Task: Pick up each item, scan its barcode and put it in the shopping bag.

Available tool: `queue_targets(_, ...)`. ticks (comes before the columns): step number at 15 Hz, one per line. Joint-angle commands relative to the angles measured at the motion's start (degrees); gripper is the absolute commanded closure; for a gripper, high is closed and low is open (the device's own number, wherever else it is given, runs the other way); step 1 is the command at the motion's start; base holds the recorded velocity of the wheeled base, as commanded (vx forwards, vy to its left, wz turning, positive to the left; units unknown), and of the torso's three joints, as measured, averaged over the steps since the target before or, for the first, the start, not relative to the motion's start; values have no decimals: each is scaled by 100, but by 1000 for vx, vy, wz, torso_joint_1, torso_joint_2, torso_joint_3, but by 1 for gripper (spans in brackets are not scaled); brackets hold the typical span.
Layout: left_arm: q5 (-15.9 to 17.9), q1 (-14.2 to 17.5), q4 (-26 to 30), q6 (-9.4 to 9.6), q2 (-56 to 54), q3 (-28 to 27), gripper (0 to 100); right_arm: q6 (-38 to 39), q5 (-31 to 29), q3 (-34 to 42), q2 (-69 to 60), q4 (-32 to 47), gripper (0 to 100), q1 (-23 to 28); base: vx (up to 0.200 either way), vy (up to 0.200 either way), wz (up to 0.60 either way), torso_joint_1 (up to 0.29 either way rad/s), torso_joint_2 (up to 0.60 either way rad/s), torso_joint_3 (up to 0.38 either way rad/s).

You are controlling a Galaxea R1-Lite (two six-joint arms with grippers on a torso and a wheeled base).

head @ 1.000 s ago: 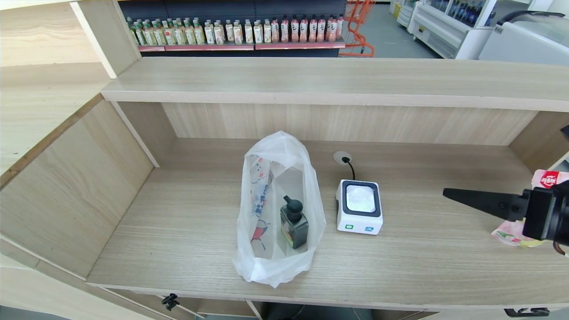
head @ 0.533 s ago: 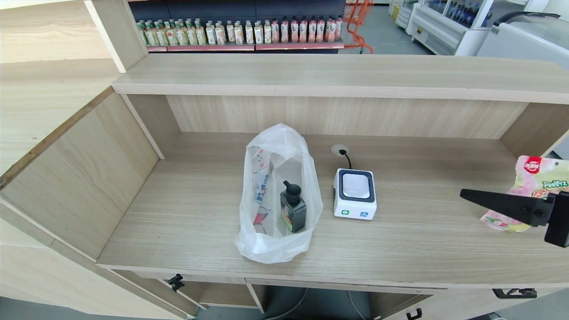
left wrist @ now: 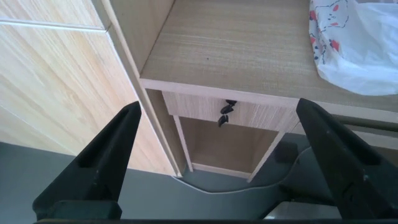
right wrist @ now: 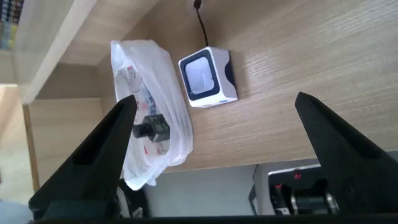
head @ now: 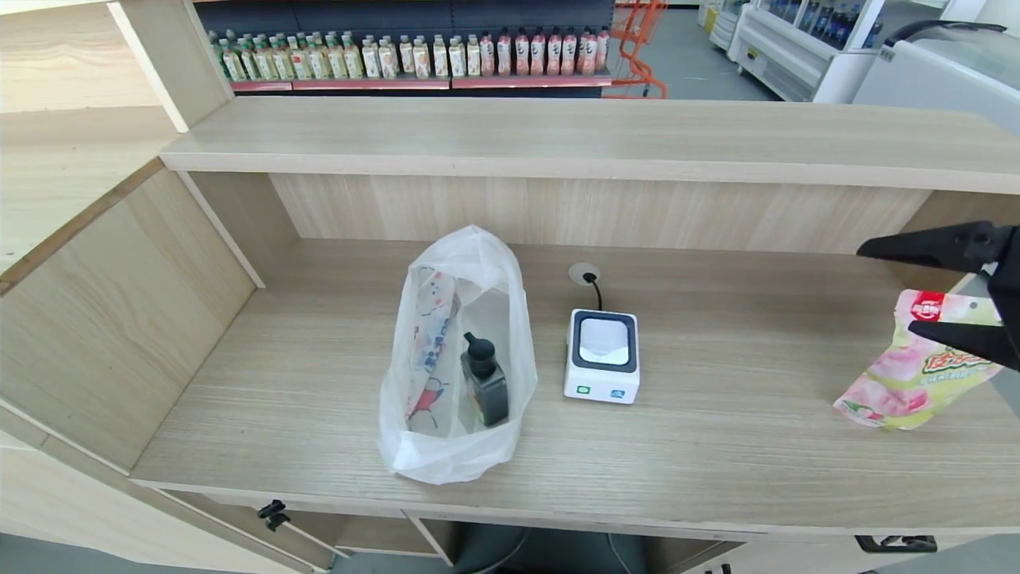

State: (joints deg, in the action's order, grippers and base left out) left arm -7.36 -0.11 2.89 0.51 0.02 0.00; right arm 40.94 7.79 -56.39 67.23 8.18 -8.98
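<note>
Glossy plastic shopping bag on matt wood counter.

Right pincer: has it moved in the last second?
Yes. Against the pink-and-green snack pouch, the right pincer shifted up-view, from its middle to its top edge.

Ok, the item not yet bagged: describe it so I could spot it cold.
On the wooden counter, go past the white scanner to the robot's right end, beside the open right gripper. There sits a flat pouch. Unlike the dark pump bottle in the plastic bag, it is pink and yellow-green with a red mark at its top.
</note>
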Motion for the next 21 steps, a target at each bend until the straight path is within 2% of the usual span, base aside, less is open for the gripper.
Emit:
queue_targets(1, -2, 2, 1, 2, 6, 0, 0, 1162, -260, -1506, 712, 1362, 0, 336, 0, -200, 0, 7, 7, 2)
queue_targets(5, -2, 2, 1, 2, 6, 0, 0, 1988, -260, -1840, 1090, 2126, 0, 995, 0, -200, 0, -1, 4, 4)
queue_targets(8, -2, 2, 1, -7, -2, 0, 0, 2322, -260, -1831, 1372, 2241, 0, 1373, 0, -133, 0, -2, 0, 3)
queue_targets(21, -2, 2, 1, -7, -2, 0, 0, 2604, -234, -1752, 2523, 2364, 0, 1689, 0, 0, 0, 0, 0, 0)
